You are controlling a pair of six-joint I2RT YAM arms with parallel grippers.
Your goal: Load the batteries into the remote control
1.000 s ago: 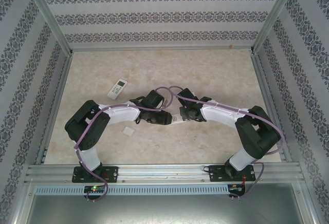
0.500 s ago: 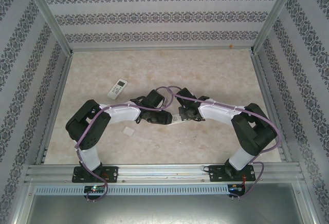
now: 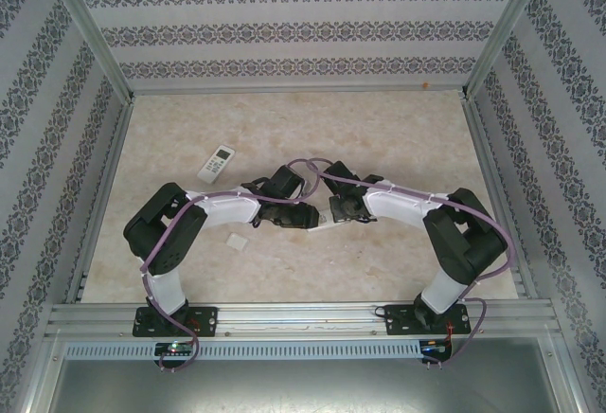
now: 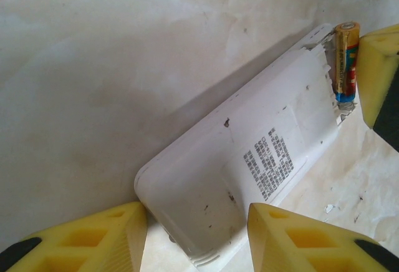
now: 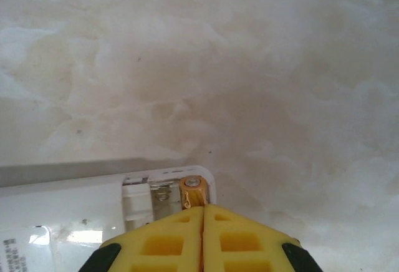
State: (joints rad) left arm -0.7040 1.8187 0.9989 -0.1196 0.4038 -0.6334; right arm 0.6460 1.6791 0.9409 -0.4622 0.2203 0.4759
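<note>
Clamping one remote [image 4: 249, 160], left gripper [image 4: 196, 222] faces right gripper [image 5: 202, 213], whose tips are together against one battery [image 5: 192, 191]; second remote [image 3: 219, 160] lies near table's [image 3: 379, 129] left edge.

Remote [image 4: 237, 178] sits mid table [image 3: 379, 129], one end between the left gripper [image 4: 198, 219] fingers. Battery [image 4: 345, 60] in its other end, right gripper [image 5: 202, 213] touching it. Second remote [image 3: 219, 161] behind-left, flat piece [image 3: 237, 241] nearer.

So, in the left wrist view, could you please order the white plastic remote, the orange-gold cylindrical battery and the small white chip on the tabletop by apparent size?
Largest: white plastic remote, by far.
Next: orange-gold cylindrical battery, at the remote's far end.
Smallest: small white chip, a mere speck.
</note>
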